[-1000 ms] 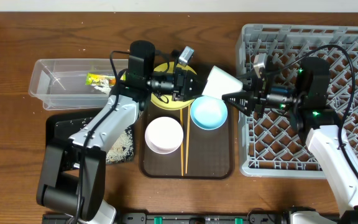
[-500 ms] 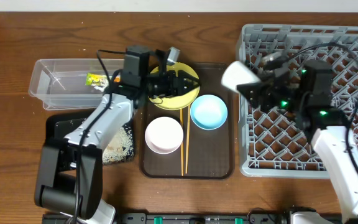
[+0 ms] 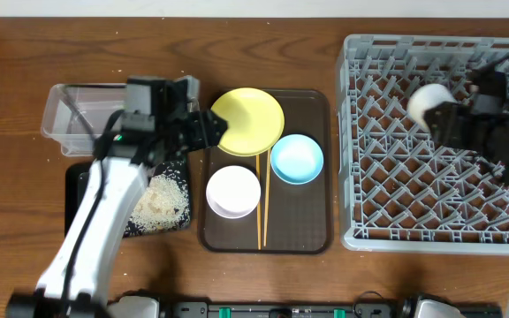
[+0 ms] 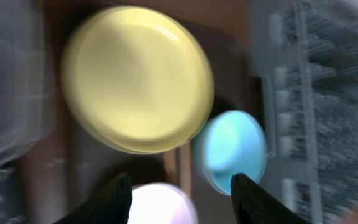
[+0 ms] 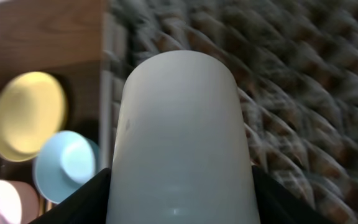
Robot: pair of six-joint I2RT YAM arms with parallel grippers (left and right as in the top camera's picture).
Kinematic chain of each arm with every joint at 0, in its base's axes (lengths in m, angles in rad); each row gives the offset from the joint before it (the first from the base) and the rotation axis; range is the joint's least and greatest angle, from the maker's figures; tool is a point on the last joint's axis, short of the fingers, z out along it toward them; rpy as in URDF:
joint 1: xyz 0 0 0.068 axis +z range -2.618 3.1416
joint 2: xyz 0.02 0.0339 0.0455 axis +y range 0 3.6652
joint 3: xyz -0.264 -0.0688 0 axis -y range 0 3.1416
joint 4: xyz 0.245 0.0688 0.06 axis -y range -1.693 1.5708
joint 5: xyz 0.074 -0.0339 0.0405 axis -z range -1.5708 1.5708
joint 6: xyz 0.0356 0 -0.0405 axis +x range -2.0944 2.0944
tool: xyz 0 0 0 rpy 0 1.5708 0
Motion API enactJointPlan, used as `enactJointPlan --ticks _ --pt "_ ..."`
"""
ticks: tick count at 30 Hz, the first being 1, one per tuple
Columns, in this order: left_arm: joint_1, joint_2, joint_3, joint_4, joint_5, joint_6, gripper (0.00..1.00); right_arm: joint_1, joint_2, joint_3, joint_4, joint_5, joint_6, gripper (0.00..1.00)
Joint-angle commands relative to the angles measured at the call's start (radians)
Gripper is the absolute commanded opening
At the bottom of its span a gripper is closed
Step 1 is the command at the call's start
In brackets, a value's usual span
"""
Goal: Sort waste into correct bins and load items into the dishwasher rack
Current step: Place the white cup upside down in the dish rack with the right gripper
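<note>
Filling the right tool [image 5: 179, 200] is a smooth, pale cup [image 5: 179, 124].

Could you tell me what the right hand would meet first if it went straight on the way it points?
Most likely the rack: the right hand holds the cup out in front, and the wrist view shows mostly rack grid beyond it. The gap to it is unclear.

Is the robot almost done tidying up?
Not nearly. Done: rice sits in the black tray. In hand: the right tool holds the cup above the rack. To do: the yellow plate, blue bowl, white bowl and chopsticks lie on the brown tray; the left tool is open and empty.
</note>
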Motion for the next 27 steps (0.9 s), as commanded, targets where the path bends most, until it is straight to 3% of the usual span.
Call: enactJointPlan --ticks 1,7,15,23,27 --pt "0.005 -0.053 0.008 -0.061 -0.266 0.03 0.55 -0.063 -0.002 0.047 -0.066 0.076 0.05 0.01" --pt "0.005 -0.074 0.008 -0.141 -0.309 0.029 0.58 -0.14 0.058 0.088 -0.27 0.198 0.1 0.02" --pt "0.005 -0.074 0.008 -0.168 -0.308 0.029 0.58 -0.175 0.148 0.088 -0.387 0.258 0.107 0.01" --pt "0.005 -0.074 0.008 -0.179 -0.309 0.029 0.59 -0.175 0.24 0.055 -0.414 0.277 0.108 0.01" --pt "0.005 -0.074 0.008 -0.181 -0.309 0.029 0.59 -0.175 0.289 0.041 -0.411 0.277 0.107 0.1"
